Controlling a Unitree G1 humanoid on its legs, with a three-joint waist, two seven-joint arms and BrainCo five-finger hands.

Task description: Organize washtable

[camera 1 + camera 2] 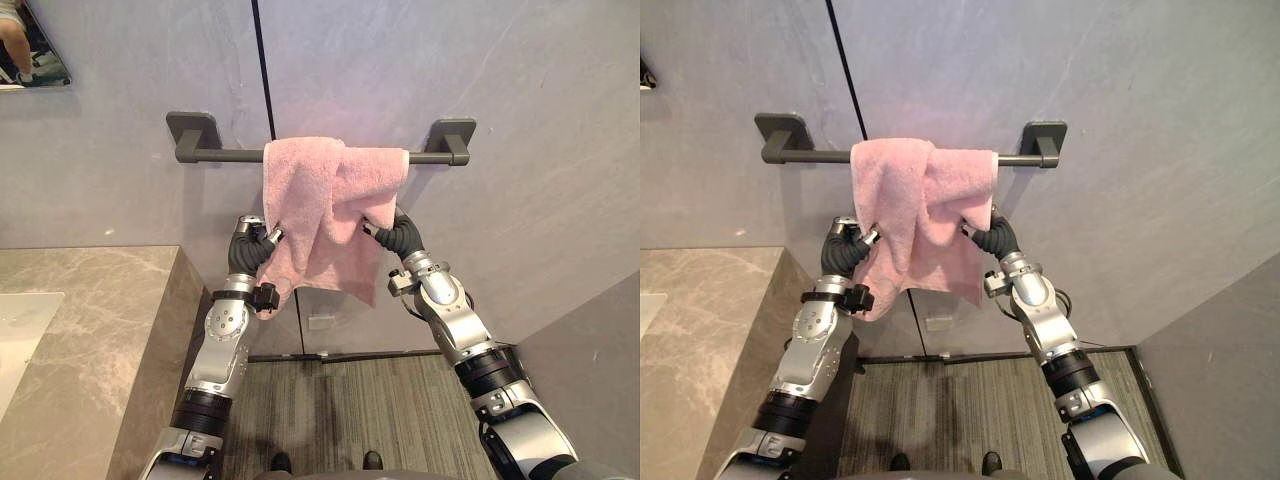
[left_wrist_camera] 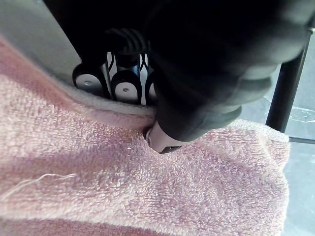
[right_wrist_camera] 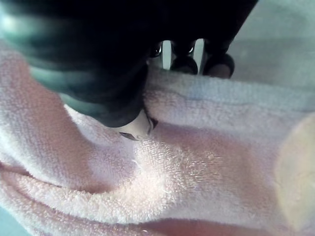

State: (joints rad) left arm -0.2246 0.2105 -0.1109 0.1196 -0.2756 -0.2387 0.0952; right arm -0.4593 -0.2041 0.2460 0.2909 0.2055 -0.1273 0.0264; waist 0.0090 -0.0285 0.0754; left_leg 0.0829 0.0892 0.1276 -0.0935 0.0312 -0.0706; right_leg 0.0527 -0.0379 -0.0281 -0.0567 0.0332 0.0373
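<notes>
While both arms reach up toward the grey wall (image 1: pixel 520 120), the pink towel (image 1: pixel 320 210) hangs over the dark towel bar (image 1: pixel 225 155) at 12 o'clock of the head views. It is draped unevenly. It covers the bar's middle stretch, and the bar is bare on both sides of it. The cloth falls in bunched folds, with its lowest corners hanging toward 6 o'clock.

The left robot hand (image 1: pixel 252 240) is at the towel's 8 o'clock edge and touches the cloth. In its own wrist view the dark-tipped fingers (image 2: pixel 125 86) lie behind the towel's hem and the thumb (image 2: pixel 160 140) presses on the front, so the hand pinches the pink towel.

The right robot hand (image 1: pixel 395 232) is at the towel's 4 o'clock edge, under the bar's right end. In its wrist view the fingers (image 3: pixel 219 66) reach over the far side of a fold and the thumb (image 3: pixel 135 129) bears on the near side. That hand is also closed in a pinch on the pink towel. The fold it holds is drawn sideways toward 3 o'clock.

A marble counter (image 1: pixel 90 330) lies at 8 o'clock, well apart from the towel. A corner of a mirror (image 1: pixel 35 45) sits at 10 o'clock. Striped floor (image 1: pixel 340 410) shows at 6 o'clock between the two arms.
</notes>
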